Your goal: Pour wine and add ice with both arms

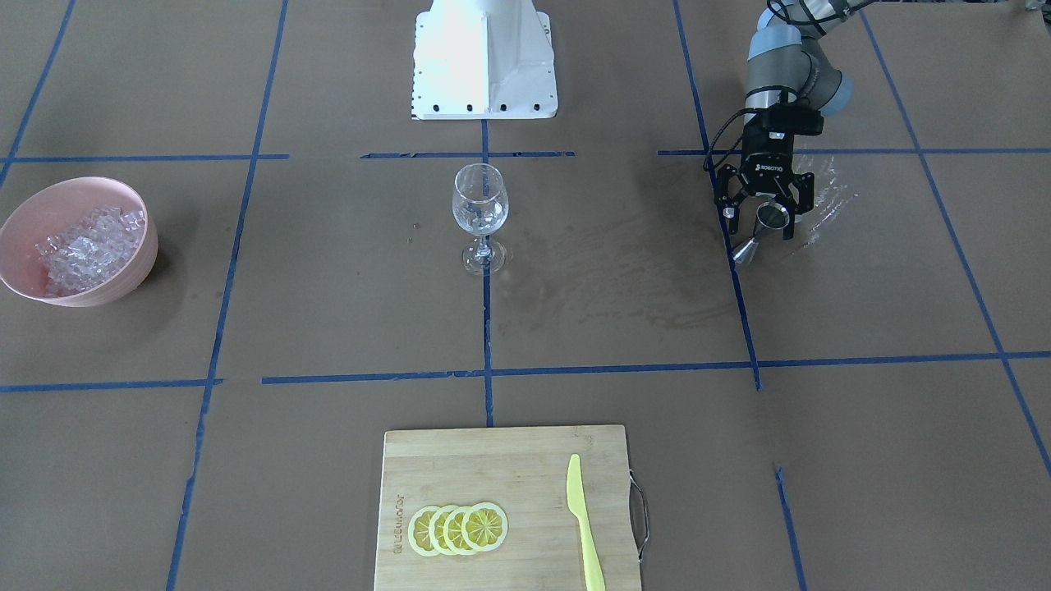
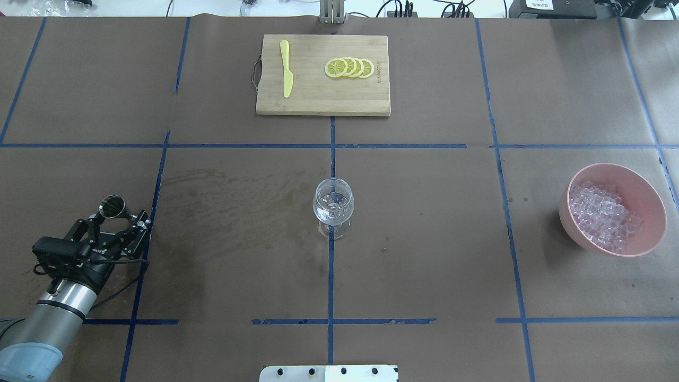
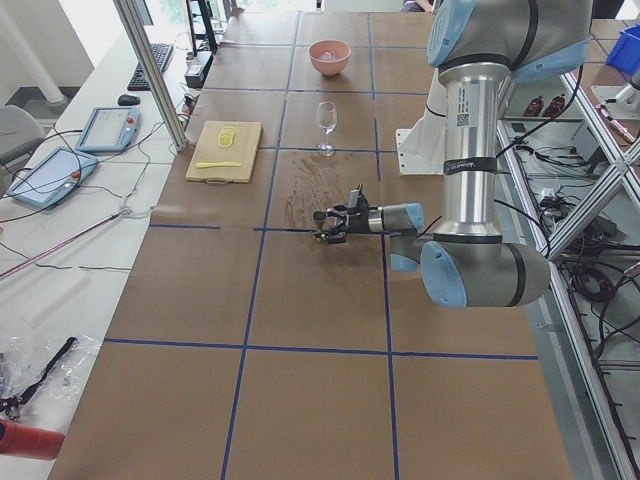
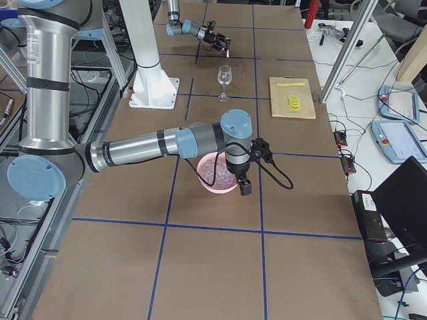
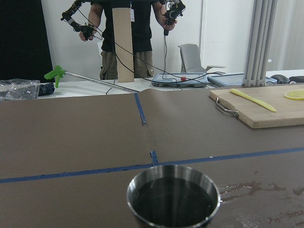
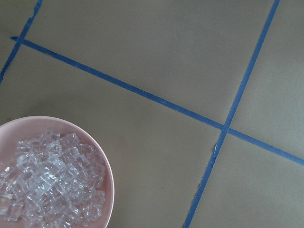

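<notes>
My left gripper is shut on a small metal jigger and holds it tilted above the table, far to the robot's left of the wine glass. The left wrist view shows the jigger full of dark liquid. The glass stands upright at the table's centre, with what look like a few clear cubes in it. The ice fills a pink bowl on the robot's right. My right gripper points down over the bowl's edge; it is open. The right wrist view shows the ice.
A wooden cutting board lies at the far side with lemon slices and a yellow knife. A wet stain spreads between the left gripper and the glass. The white base stands at the robot's edge.
</notes>
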Robot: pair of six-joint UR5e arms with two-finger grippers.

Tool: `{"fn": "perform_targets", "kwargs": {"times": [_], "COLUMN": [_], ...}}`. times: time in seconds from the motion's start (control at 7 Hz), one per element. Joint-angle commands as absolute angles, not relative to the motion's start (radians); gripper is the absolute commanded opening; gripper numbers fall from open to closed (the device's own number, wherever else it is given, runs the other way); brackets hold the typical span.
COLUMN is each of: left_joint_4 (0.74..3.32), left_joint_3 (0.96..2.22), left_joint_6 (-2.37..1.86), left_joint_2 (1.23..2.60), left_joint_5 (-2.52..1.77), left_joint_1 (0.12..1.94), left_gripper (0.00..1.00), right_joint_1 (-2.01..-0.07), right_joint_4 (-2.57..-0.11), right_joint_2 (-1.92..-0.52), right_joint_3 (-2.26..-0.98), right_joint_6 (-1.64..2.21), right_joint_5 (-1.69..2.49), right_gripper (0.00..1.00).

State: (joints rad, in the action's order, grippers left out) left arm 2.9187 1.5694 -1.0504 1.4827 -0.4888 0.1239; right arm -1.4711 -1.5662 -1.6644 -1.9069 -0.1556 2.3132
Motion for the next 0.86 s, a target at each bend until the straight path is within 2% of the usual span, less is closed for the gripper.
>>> {"fn": "perform_targets", "kwargs": {"times": [0.0,0.71], "left_joint_4": [2.918,2.919], "left_joint_3": [1.562,1.559], "left_joint_6": [-1.052,-1.052], "left_joint_2": [1.483,1.496], "left_joint_5": [-0.489,-0.492], "left_joint_1": [0.115,0.114], "left_gripper": [0.68,0.65], "right_joint_1": [-1.471,-1.471], "right_joint_4": [-1.566,-1.566], "right_joint_2": [-1.664,-1.663], "right_joint_3": [-1.907,-1.908], "right_joint_6": [-0.155,-0.155], "right_joint_5": [2.313,2.313], "right_gripper": [1.00,1.00]}}
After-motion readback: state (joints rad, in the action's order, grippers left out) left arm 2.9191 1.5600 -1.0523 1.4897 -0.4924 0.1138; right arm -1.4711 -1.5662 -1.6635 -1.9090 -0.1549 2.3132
